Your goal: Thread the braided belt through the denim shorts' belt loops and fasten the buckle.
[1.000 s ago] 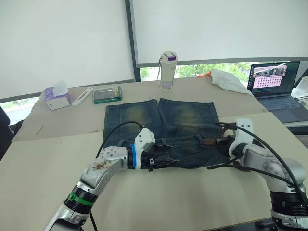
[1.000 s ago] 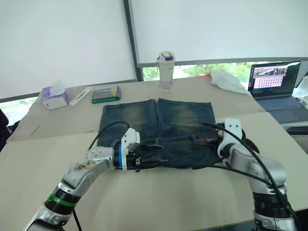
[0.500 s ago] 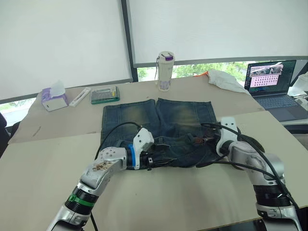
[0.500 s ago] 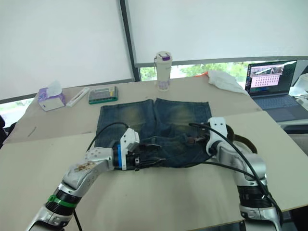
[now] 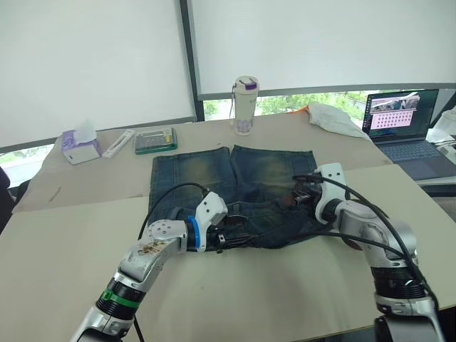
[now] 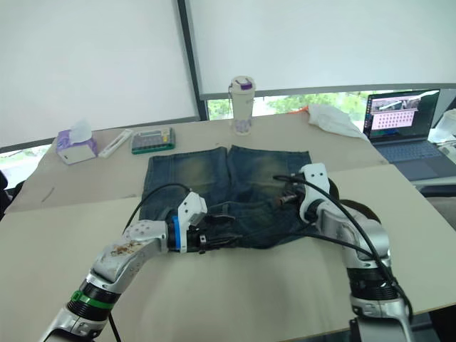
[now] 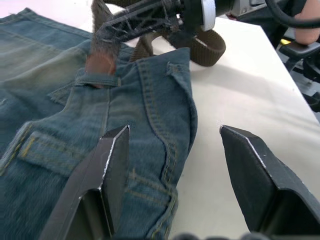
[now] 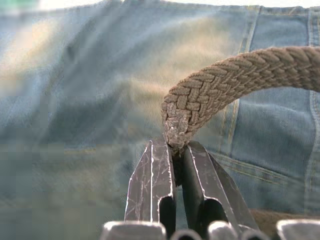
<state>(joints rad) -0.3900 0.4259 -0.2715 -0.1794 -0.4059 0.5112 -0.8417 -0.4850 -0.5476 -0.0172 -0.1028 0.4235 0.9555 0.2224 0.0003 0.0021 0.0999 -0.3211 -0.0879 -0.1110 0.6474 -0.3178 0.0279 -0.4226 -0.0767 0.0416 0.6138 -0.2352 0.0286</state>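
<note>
Braided belt (image 8: 235, 80) pinched in right tool (image 8: 176, 150) | left tool (image 7: 175, 150) apart over denim shorts (image 7: 100, 115)

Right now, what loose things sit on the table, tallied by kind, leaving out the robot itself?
Clothing: 2, the denim shorts and the braided belt.
Drink bottle: 1.
Tissue box: 1.
Laptop: 1.
White cloth: 1.
Green flat case: 1.
White stick-like item: 1.
Total: 8.
</note>
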